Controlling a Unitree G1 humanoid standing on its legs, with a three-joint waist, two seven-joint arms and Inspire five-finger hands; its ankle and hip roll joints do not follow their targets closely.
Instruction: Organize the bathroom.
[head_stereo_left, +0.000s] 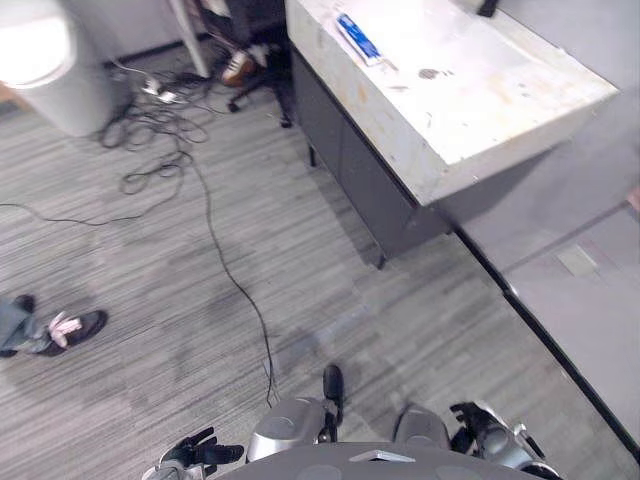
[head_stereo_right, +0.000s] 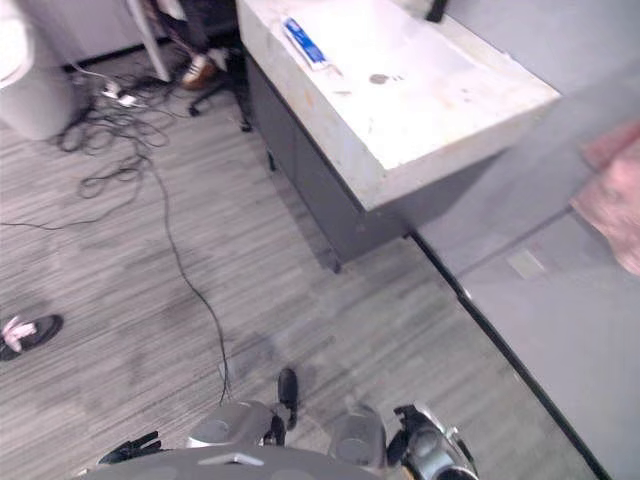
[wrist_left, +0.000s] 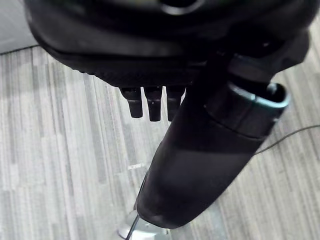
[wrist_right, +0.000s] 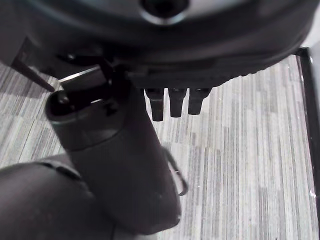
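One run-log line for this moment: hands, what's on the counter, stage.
left hand: low, open, holding nothing | right hand: low, open, holding nothing | blue tube: lying on white counter | stage: nothing grasped yet

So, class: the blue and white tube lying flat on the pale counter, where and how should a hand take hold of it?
Grip the blue and white tube across its narrow width near the middle, coming down from above. It lies flat on the counter, so only its top and long edges are free. Both the left hand and right hand hang low, open and empty.
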